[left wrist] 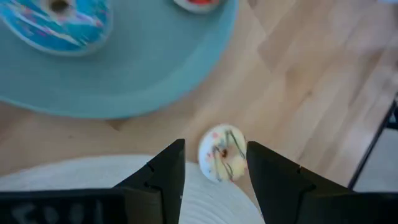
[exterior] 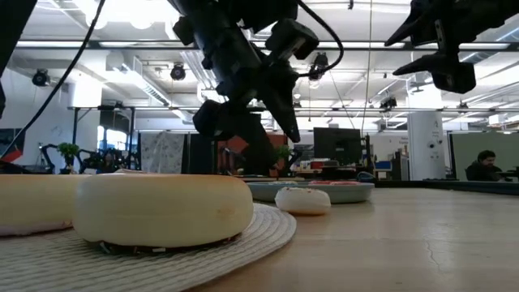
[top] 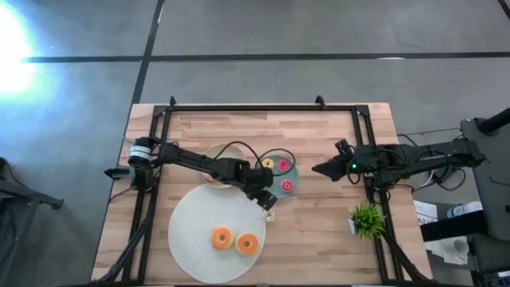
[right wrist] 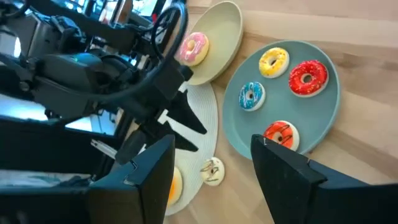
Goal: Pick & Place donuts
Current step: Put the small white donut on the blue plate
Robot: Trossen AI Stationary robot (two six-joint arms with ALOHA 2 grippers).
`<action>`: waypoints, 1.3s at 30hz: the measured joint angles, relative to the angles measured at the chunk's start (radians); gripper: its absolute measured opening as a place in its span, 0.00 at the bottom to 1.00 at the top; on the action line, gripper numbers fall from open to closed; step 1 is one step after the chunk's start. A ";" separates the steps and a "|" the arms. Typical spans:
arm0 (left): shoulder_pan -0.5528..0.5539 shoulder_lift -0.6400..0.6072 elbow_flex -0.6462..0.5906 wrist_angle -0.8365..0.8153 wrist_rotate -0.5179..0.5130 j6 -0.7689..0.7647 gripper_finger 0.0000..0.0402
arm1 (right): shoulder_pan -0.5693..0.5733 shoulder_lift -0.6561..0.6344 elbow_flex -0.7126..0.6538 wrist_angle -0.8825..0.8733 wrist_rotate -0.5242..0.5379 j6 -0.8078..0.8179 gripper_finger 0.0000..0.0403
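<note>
A tiny whitish donut (left wrist: 224,155) lies flat on the wood just off the white mat's edge (top: 269,215), in front of the teal plate (exterior: 302,199). My left gripper (left wrist: 216,147) hangs open above it, a finger on either side and clear of it (exterior: 284,122). Two larger orange donuts (top: 221,237) (top: 248,244) lie on the white mat (top: 191,227). The teal plate (right wrist: 323,118) carries yellow (right wrist: 273,61), red (right wrist: 308,78), blue (right wrist: 252,96) and orange-red (right wrist: 281,134) tiny donuts. A pink-frosted donut (right wrist: 194,48) sits on the cream plate (right wrist: 227,31). My right gripper (top: 317,169) waits open, raised to the right of the teal plate.
A small green plant (top: 366,219) stands near the table's right edge. Black frame rails (top: 239,108) run along the far and side edges. Bare wood (top: 327,239) lies between the mat and the plant. A person (exterior: 484,166) sits far back in the room.
</note>
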 joint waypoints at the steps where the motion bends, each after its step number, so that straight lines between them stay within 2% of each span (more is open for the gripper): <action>1: -0.010 0.000 0.000 0.005 0.000 0.001 0.36 | 0.000 0.000 0.000 -0.001 -0.003 -0.013 0.50; 7: -0.075 0.055 0.002 0.058 -0.016 0.004 0.36 | 0.000 0.000 0.002 0.000 -0.006 -0.035 0.50; 16: -0.085 0.091 0.020 0.061 -0.137 0.005 0.36 | 0.000 0.002 0.002 -0.001 0.001 -0.054 0.50; 31: -0.105 0.160 0.025 0.072 -0.127 0.042 0.35 | -0.001 0.002 0.002 -0.007 0.004 -0.054 0.50; 35: -0.106 0.160 0.033 0.067 -0.144 0.072 0.27 | -0.001 0.002 0.001 -0.009 0.005 -0.053 0.50; 39: -0.106 0.164 0.045 0.074 -0.168 0.138 0.10 | -0.001 0.002 0.001 -0.015 0.008 -0.053 0.50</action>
